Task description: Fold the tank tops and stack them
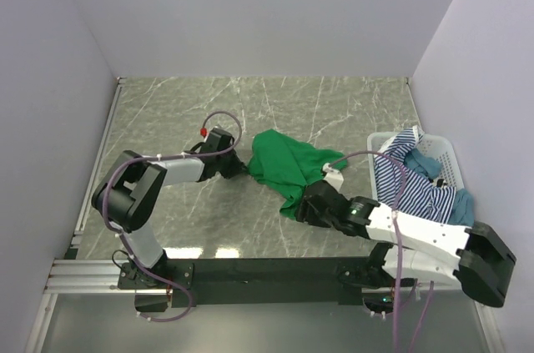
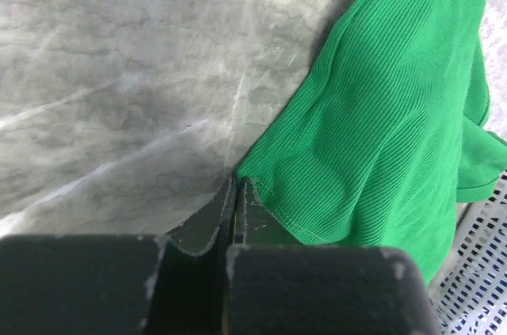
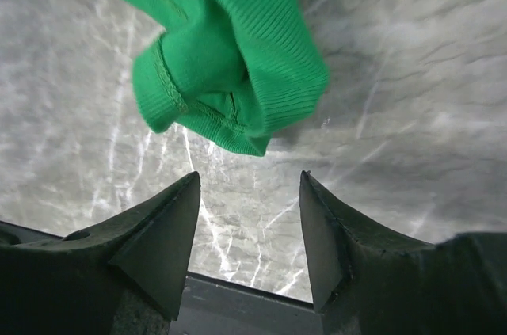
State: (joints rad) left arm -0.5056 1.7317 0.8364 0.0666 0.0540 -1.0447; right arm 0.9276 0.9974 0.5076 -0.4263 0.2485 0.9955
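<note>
Tops 3: green (image 1: 288,165), striped (image 1: 409,184), teal (image 1: 427,164); left claw (image 2: 238,186) clamps green; right claw (image 3: 249,178) apart

The green tank top (image 1: 288,165) is bright ribbed knit. It lies crumpled in a loose heap on the table (image 1: 209,111), just off the middle toward four o'clock. Its hemmed corner at nine o'clock is pinched in the left gripper (image 1: 244,168), and a rolled fold points toward five o'clock. The navy-and-white striped tank top (image 1: 409,186) lies bunched in the basket (image 1: 449,153) at three o'clock, spilling over the near rim. The teal tank top (image 1: 427,165) is tangled with it.
</note>
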